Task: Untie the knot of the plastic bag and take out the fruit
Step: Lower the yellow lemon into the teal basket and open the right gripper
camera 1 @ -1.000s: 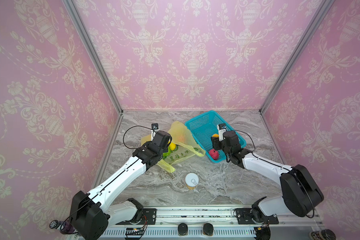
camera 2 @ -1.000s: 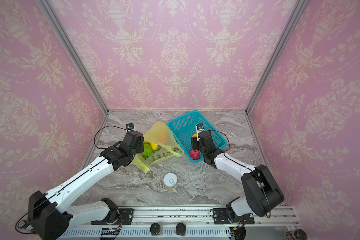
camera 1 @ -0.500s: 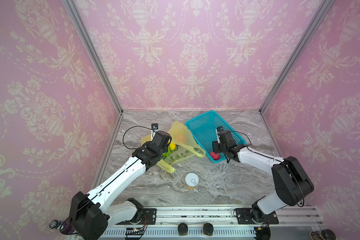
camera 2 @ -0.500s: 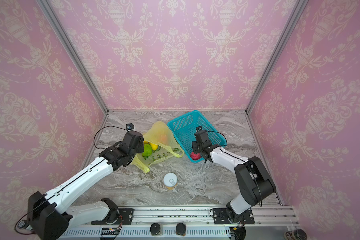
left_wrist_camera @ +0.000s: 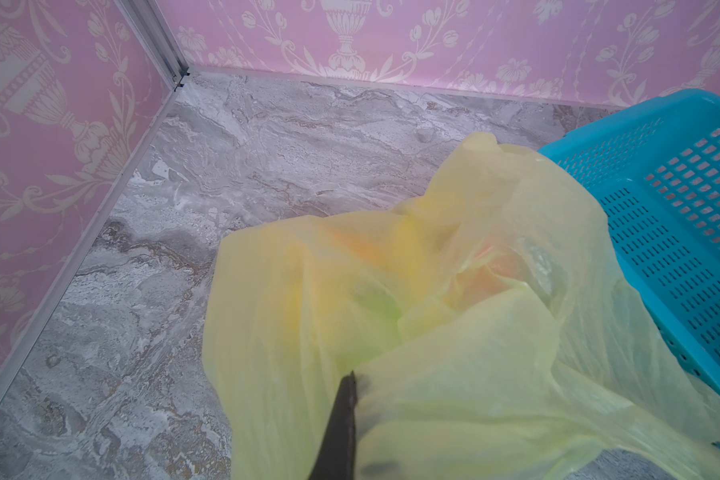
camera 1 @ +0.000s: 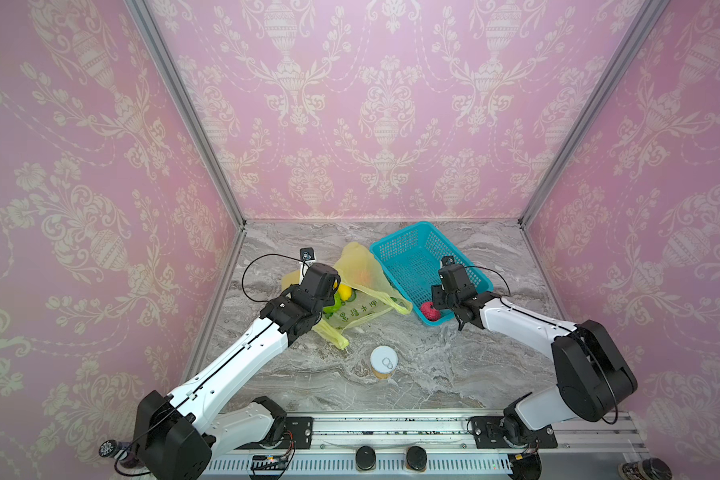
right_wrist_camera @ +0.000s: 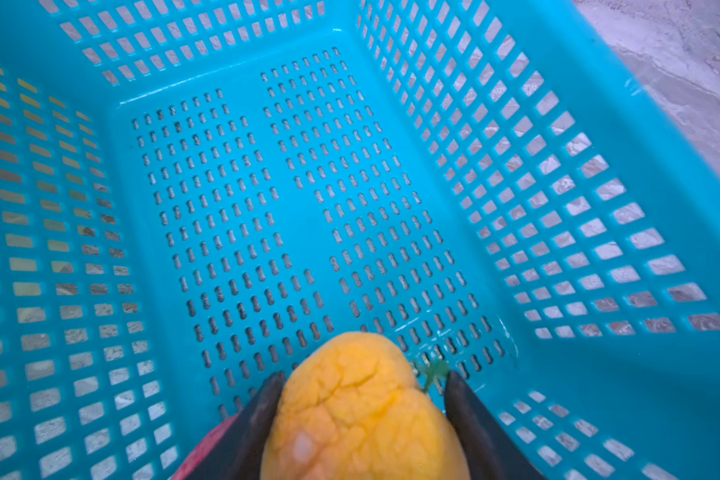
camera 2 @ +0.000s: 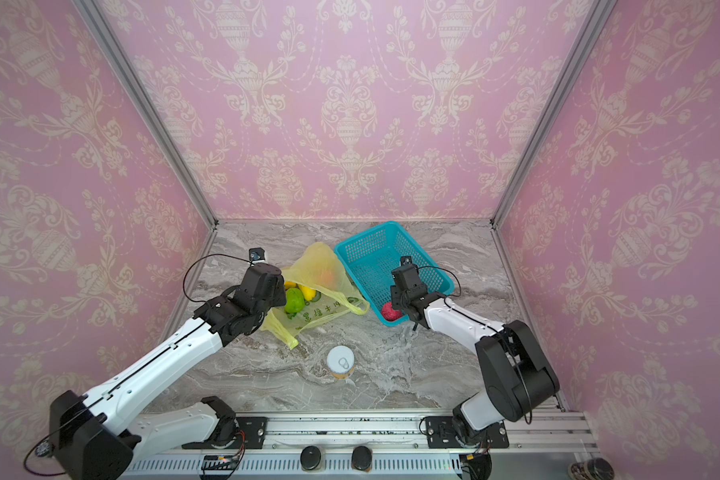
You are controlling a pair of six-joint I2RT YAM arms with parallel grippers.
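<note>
Holding fruit over the drop spot. In both top views the plastic bag point(camera 1: 360, 270) lies mouth agape on the marble tabletop point(camera 1: 454, 365), against the turquoise basket point(camera 1: 395, 243). Green fruit point(camera 2: 294, 300) sits at its mouth, a pink-red fruit point(camera 1: 428, 311) in the basket's near corner, and a can point(camera 1: 383, 362) well apart. Pink walls point(camera 1: 371, 104) on three sides.

Left wrist: left gripper point(left_wrist_camera: 348, 399) closed tight, pinching bag film.

Right wrist: right gripper point(right_wrist_camera: 362, 378) part-spread, clamped on an orange-yellow fruit point(right_wrist_camera: 362, 419) above the basket floor; release looks straight down.
</note>
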